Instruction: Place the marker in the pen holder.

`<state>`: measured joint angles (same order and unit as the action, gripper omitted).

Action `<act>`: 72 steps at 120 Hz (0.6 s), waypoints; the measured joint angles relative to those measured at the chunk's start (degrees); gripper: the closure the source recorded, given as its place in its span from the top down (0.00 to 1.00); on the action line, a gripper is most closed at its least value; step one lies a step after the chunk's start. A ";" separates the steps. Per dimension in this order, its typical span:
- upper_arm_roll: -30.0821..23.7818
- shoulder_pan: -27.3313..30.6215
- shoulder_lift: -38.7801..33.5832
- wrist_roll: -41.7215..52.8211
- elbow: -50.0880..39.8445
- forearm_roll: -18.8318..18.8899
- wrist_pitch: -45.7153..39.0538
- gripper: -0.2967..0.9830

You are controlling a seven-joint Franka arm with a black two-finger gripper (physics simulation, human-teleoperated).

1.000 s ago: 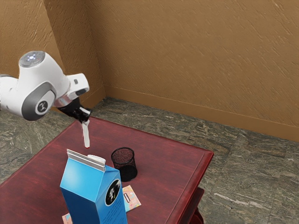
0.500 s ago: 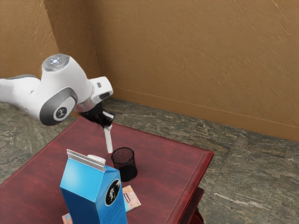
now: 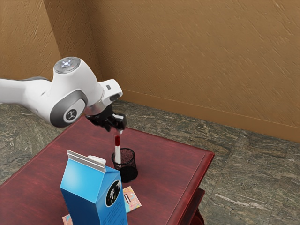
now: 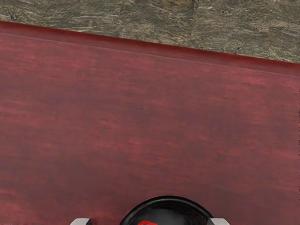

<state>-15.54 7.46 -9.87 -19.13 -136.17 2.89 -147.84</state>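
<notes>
Marker in pen holder, btm end unclear thru mesh.

Legible text: none. Carton: oval label and fine print, unreadable. Arm: round emblem, unreadable.

Side view angled down, wrist view closer overhead, table shared
</notes>
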 joint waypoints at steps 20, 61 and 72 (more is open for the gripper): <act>2.31 0.62 1.04 -0.49 7.06 -0.69 4.50 0.62; 9.29 2.21 7.91 4.11 42.33 2.13 43.29 0.74; 9.48 1.81 9.92 5.45 44.81 2.05 48.34 0.75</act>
<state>-6.06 9.26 0.05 -13.68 -91.36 4.94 -99.50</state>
